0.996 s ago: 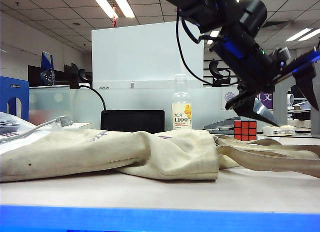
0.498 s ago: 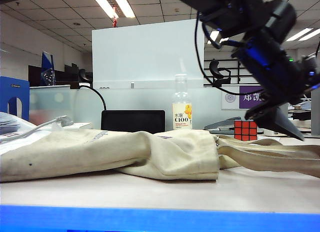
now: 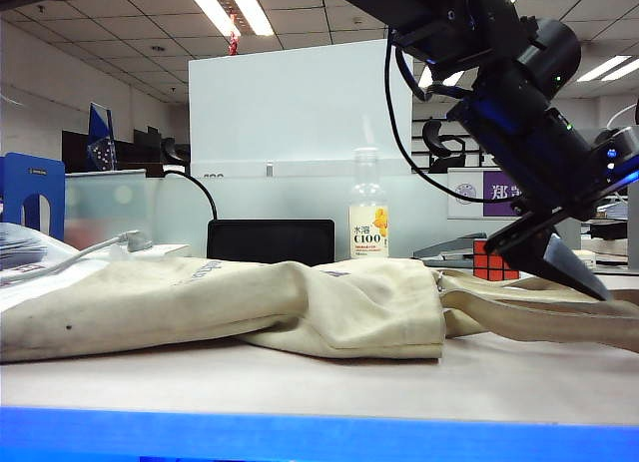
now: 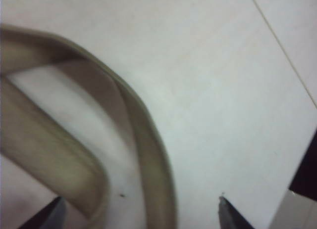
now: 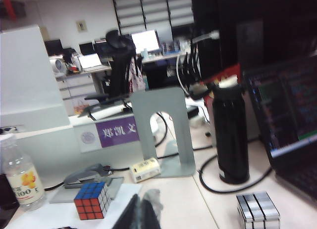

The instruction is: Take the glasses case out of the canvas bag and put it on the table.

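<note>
Jaws of the left gripper stand wide apart, with only the two dark fingertips visible in the left wrist view; between and beyond them lie the flat beige fabric straps of the bag on the pale off-white table. In the exterior view this gripper hangs at 3 o'clock, just above the straps, pointing down toward 4 o'clock. Whether it touches the fabric cannot be determined.

Jaws of the right gripper are closed together and hold nothing; they point toward the background office.

The large floppy cream canvas bag lies flat across the table, from 9 o'clock to centre, with faint unreadable lettering near its upper fold. The glasses case is not visible in any view.

Legible writing: a clear plastic bottle with a yellow-and-white label reads "C100". A purple placard carries white Chinese characters. A small Rubik's cube sits near 3 o'clock of the bottle, partly behind the left gripper in the exterior view. A black cylindrical flask stands beside a grey metal bookend.
</note>
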Motion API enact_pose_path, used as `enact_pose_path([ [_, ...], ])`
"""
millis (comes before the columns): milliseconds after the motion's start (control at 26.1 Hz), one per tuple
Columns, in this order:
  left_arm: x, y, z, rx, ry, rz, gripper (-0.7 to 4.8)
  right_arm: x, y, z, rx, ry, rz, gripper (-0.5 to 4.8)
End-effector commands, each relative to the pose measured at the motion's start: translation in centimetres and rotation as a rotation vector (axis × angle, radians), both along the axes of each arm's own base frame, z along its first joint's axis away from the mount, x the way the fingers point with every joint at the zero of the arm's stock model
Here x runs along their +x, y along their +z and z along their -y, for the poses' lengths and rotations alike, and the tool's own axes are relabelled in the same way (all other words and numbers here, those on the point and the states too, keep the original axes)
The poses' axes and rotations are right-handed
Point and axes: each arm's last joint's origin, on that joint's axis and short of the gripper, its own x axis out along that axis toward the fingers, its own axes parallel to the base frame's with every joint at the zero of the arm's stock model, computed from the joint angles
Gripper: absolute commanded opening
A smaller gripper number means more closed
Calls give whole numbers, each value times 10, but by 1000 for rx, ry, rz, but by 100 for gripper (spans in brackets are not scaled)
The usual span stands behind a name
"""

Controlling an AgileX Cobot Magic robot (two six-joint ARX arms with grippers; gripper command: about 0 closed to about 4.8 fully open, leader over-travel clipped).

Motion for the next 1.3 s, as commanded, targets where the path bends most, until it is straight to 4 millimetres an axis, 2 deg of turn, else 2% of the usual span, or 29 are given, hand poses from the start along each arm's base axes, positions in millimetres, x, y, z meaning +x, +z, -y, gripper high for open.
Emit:
enact_pose_path([
  [38,-7,4,3,-72,-106,-76,400,1,-4,-2,-63,27,-51,-5],
  [153,-16,1,4,-62,-170,-135,400,1,-6,-2,-59,1,-77,-5],
  [268,-25,-5,3,63,-179,-29,400,1,-6,-1,-50,-33,-76,-5],
  [536,-23,-29,-1,203,-160,21,400,1,-6,-1,-50,-26,-76,-6],
  [728,-21,-41,1,224,-148,33,388,1,-6,-1,-50,-25,-76,-5],
  [804,-20,-42,2,215,-148,38,328,1,-6,-1,-50,-25,-76,-5],
  [881,-20,-41,3,205,-149,44,203,1,-6,-2,-51,-22,-76,-5],
  [919,-20,-40,3,191,-156,38,106,1,-6,-2,-50,-22,-76,-6],
  [957,-20,-40,4,181,-161,34,37,1,-6,-2,-50,-22,-76,-6],
  [996,-20,-39,4,173,-166,28,-8,1,-6,-2,-50,-22,-76,-6],
  [1149,-18,-39,1,171,-166,13,-6,1,-6,-2,-50,-22,-75,-5],
  [1302,-12,-23,-5,137,-161,19,-6,1,-6,-2,-50,-16,-74,-6],
])
